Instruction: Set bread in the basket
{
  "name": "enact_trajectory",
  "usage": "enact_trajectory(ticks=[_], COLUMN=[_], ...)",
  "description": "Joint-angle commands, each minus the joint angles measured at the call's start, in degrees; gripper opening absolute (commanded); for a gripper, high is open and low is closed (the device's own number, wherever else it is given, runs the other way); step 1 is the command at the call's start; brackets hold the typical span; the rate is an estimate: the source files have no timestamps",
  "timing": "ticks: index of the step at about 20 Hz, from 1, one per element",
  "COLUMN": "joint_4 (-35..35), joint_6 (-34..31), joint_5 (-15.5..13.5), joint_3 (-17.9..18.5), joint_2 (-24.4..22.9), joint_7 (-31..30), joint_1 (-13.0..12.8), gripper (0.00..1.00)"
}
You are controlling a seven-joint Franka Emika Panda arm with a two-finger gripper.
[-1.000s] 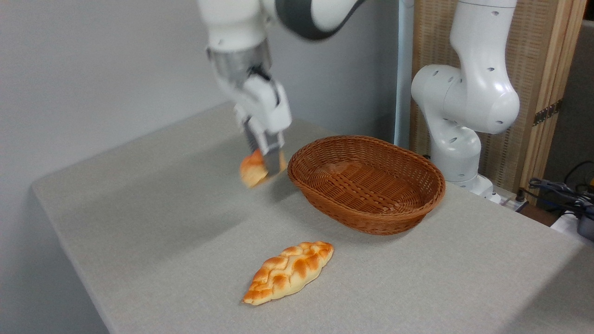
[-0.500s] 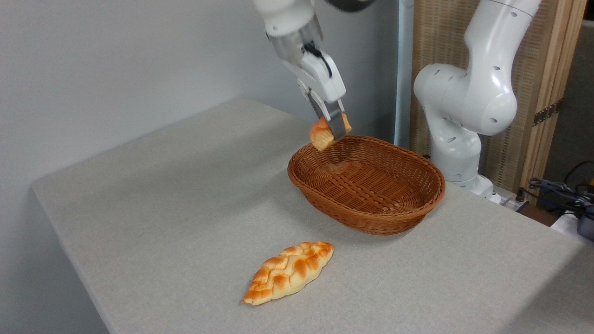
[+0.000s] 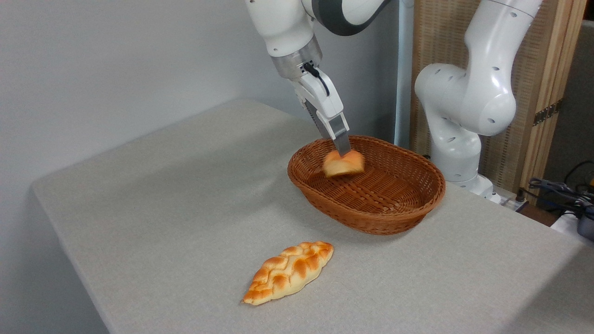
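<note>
Change: since half a second ago the gripper [image 3: 344,153] has come down from above the basket's far-left rim to a spot inside the rim line, and the bun has gone with it, from over the rim to over the basket's floor. A second ago both were left of the basket, low over the table.
Gripper: tilted, fingers pointing down and to the right, white body above, grey fingers below. Only one finger [image 3: 342,141] shows plainly; it runs down onto the top of the bun. The jaws are opening, letting the bun go at its upper edge.
Bun [image 3: 343,163]: small, orange-golden, slightly blurred. It is just under the fingertips inside the basket's left half, its top about level with the rim. Whether its underside touches the weave I cannot tell.
Basket [image 3: 392,218]: oval, reddish-brown wicker with a braided rim, standing on the table towards the back right, just in front of the arm's base.
Loaf [image 3: 289,272]: longer, pale-golden, braided, lying flat on the table near the front, well apart from the basket, in the same place as before.
Table [image 3: 162,208]: bare and grey.
Arm [image 3: 468,97]: white, base at the back right, reaching over the basket from above.
Backdrop: pale wall at left, cables [image 3: 561,192] at far right.
</note>
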Motion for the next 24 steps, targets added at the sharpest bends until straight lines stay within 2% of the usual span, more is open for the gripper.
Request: enact_trajectory(ticks=[1,4,7,12,13,16,18,21,24], joint_4=[-0.69,-0.6,1.23,11.77,13.97,19.86,24.51,33.82,40.25], joint_6=[1.44,1.52,3.18,5.3,6.26,9.07,9.7,8.56,5.58], joint_5=[-0.5,-0.41,-0.23,-0.32,-0.32,-0.15,-0.15,-0.15,-0.15], joint_3=[0.55,0.55,0.64,0.99,1.34,1.34,1.34,1.95,3.36], joint_2=[0.35,0.26,-0.18,2.1,3.15,7.36,11.49,18.61,23.97], joint_7=[0.11,0.29,0.46,0.64,0.64,0.73,0.64,0.02,0.02], joint_1=[-1.14,-1.05,0.17,5.53,5.98,9.83,11.51,11.87,11.87], gripper=[1.0,1.0,1.0,1.0,1.0,1.0,1.0,1.0,1.0])
